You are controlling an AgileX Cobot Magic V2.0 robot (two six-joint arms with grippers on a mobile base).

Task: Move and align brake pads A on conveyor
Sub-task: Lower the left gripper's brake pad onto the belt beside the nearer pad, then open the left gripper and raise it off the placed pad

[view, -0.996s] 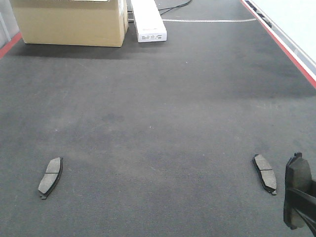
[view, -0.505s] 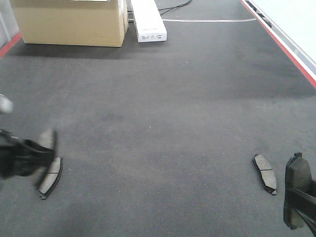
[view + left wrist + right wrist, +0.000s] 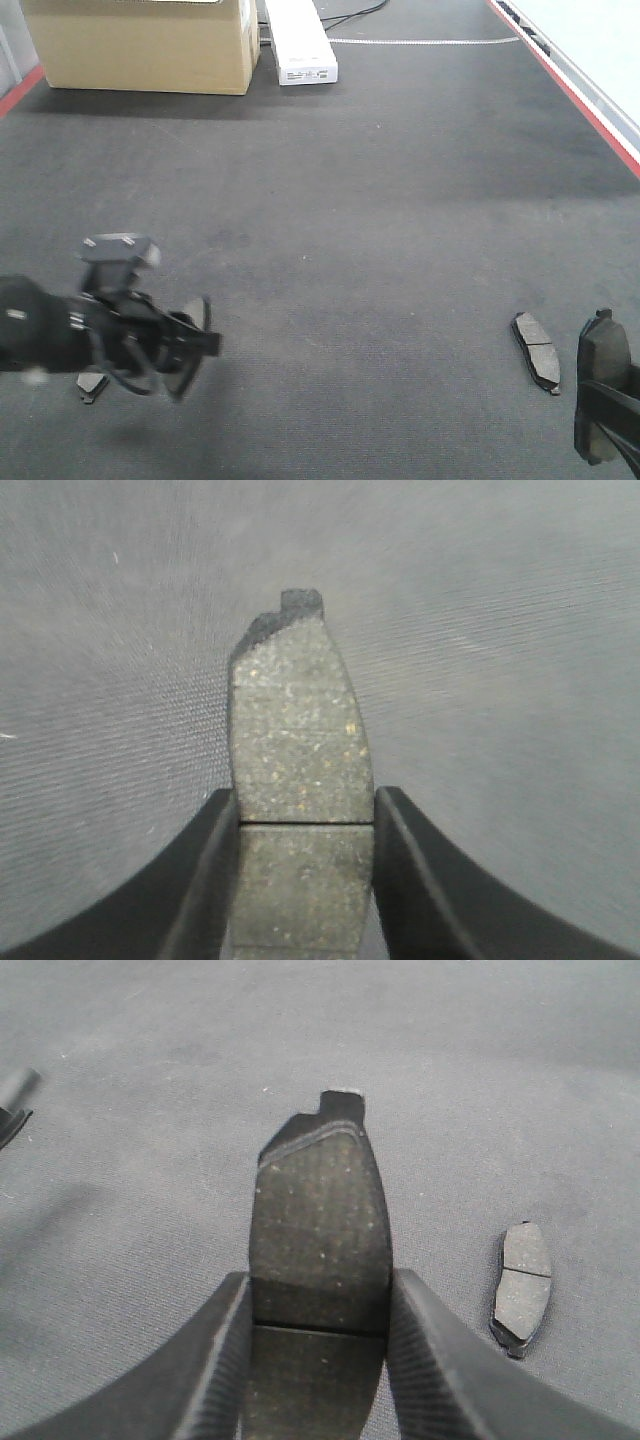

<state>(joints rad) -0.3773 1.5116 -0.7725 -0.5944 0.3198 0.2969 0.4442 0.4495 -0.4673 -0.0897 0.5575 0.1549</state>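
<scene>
Spanning nearly the whole front view, the conveyor (image 3: 380,220) lies bare through its middle, with red strips along its left and right margins. A cardboard box (image 3: 140,45) and a white carton (image 3: 298,42) stand at the far end. The left end effector (image 3: 185,345), blurred in the front view, is clamped on a brake pad (image 3: 300,745) whose long axis runs straight ahead between the fingers, tab end forward. Beneath the left arm, only the tip of another pad (image 3: 90,385) shows. The right end effector (image 3: 318,1360), cut off at the lower right frame edge, grips a pad (image 3: 320,1230) likewise, tab forward. A fourth pad (image 3: 537,352) lies flat just beside it, long axis roughly front to back.
</scene>
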